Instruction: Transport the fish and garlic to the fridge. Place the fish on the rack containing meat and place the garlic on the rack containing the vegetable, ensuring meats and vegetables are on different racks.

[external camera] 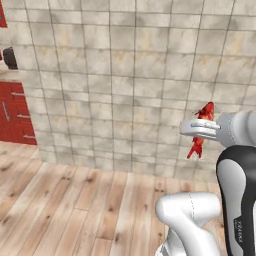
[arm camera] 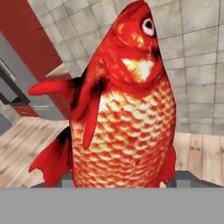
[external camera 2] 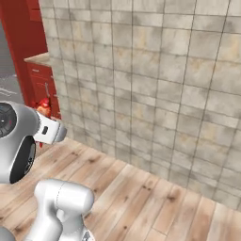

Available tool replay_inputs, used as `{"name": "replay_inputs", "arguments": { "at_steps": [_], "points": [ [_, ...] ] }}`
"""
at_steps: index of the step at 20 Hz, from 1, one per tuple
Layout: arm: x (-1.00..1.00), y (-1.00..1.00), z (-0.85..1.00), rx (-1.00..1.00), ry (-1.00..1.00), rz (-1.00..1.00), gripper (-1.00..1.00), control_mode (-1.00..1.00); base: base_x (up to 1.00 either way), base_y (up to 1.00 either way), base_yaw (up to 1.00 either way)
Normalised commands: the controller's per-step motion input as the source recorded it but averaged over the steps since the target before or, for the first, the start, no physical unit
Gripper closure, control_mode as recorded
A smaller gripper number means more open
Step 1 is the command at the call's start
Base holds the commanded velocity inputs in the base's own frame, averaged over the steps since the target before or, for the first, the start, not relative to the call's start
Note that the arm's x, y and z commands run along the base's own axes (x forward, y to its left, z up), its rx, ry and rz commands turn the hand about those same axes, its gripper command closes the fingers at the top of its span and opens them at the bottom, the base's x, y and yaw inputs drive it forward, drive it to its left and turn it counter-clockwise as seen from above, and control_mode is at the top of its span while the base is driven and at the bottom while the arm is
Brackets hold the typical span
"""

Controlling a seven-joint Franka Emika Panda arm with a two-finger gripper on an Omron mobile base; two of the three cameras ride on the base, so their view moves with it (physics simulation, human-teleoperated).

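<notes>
The fish (external camera: pixel 201 129) hangs upright, pinched in the tool (external camera: pixel 200 129), before a tiled wall (external camera: pixel 125 75).

The fish (external camera: pixel 201 129) is hanging upright in the tool (external camera: pixel 196 129), head up, above the floor (external camera: pixel 75 210) and before the tiled wall (external camera: pixel 125 75); cabinets (external camera: pixel 15 112) are standing left, seemingly farther off.

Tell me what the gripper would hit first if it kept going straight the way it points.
Likely the tiled wall. The gripper, holding the fish, points toward it, though depth is unclear.
</notes>
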Motion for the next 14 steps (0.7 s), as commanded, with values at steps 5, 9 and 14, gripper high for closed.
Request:
{"name": "replay_inputs", "arguments": {
  "at_steps": [5,9,14],
  "points": [
    [0.0,0.0,0.0,0.0,0.0,0.0,1.0,1.0,1.0,-0.01,0.69],
    [0.0,0.0,0.0,0.0,0.0,0.0,1.0,1.0,1.0,-0.05,0.78],
    [0.0,0.0,0.0,0.0,0.0,0.0,1.0,1.0,1.0,-0.07,0.8]
  ]
}}
